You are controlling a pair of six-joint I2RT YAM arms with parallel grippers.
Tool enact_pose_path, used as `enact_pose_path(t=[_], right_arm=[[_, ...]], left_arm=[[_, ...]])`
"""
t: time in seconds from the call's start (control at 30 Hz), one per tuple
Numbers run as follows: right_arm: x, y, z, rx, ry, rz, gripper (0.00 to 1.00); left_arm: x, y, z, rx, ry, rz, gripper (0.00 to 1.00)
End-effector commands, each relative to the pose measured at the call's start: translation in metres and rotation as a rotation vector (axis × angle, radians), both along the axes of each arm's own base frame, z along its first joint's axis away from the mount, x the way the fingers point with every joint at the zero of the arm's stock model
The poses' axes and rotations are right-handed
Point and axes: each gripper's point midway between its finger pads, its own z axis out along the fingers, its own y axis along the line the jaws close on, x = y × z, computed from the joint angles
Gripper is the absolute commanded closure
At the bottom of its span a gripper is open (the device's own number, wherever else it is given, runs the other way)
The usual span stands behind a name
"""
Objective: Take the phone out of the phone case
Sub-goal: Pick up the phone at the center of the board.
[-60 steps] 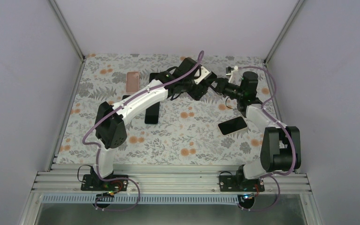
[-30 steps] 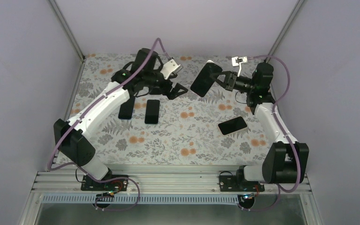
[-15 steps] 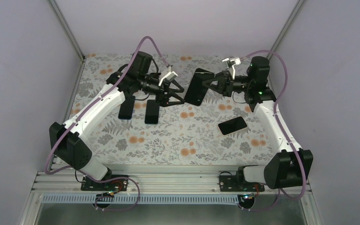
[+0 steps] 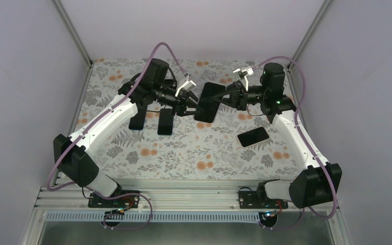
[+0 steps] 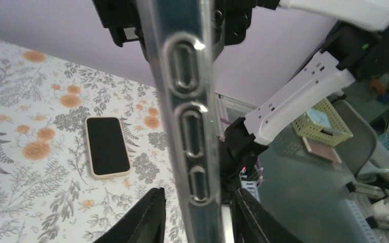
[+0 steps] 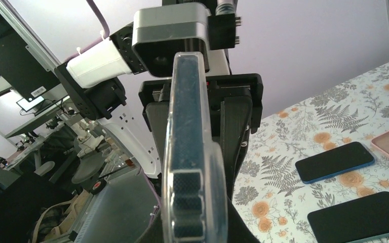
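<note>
right pincer (image 4: 225, 99) clamps the cased phone (image 4: 205, 102) above the table (image 4: 194, 148); left pincer (image 4: 194, 106) straddles its edge, half open, narrow gaps showing

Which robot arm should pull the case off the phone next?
The left, probably. The right claw is shut on the cased phone, holding it above the table. The left claw straddles its other edge, jaws open, free to pull.
</note>
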Motion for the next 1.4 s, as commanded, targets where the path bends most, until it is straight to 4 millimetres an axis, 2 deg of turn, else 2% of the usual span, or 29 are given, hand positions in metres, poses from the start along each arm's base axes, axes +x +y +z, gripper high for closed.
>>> enact_pose_path(t=[0.0, 0.07, 0.17, 0.23, 0.3, 0.37, 0.5, 0.73, 0.83, 1.0, 1.2, 1.37], right_arm=[[-0.01, 0.0, 0.021, 0.017, -0.093, 0.017, 0.96], [-0.008, 0.001, 0.02, 0.012, -0.092, 0.002, 0.96], [0.0, 0.002, 0.019, 0.0, -0.082, -0.039, 0.96], [0.006, 0.001, 0.019, -0.007, -0.08, -0.072, 0.89], [0.011, 0.002, 0.018, -0.01, -0.062, -0.102, 0.72], [0.015, 0.002, 0.016, -0.01, -0.038, -0.12, 0.59], [0.021, 0.002, 0.006, -0.009, 0.008, -0.145, 0.53], [0.022, 0.011, 0.003, 0.005, 0.034, -0.126, 0.57], [0.025, 0.016, 0.005, 0.007, 0.042, -0.117, 0.63], [0.029, 0.026, 0.012, 0.011, 0.044, -0.102, 0.68], [0.043, 0.031, 0.02, 0.019, 0.056, -0.103, 0.83], [0.046, 0.032, 0.018, 0.027, 0.094, -0.093, 0.96]], left_arm=[[-0.004, 0.001, 0.015, -0.043, -0.037, -0.009, 0.73], [-0.002, 0.0, 0.015, -0.041, -0.034, -0.003, 0.85], [0.0, 0.0, 0.017, -0.039, -0.041, 0.009, 0.97], [0.003, 0.0, 0.018, -0.04, -0.044, 0.02, 0.98], [0.005, 0.001, 0.021, -0.046, -0.047, 0.031, 0.98], [0.009, 0.002, 0.023, -0.05, -0.042, 0.048, 0.98], [0.012, 0.002, 0.03, -0.062, -0.043, 0.063, 0.98], [0.022, 0.006, 0.042, -0.086, -0.024, 0.111, 0.98], [0.028, 0.008, 0.044, -0.093, 0.01, 0.137, 0.98], [0.042, 0.016, 0.04, -0.12, 0.095, 0.181, 0.98], [0.04, 0.018, 0.039, -0.132, 0.09, 0.169, 0.98], [0.038, 0.02, 0.041, -0.134, 0.077, 0.174, 0.98]])
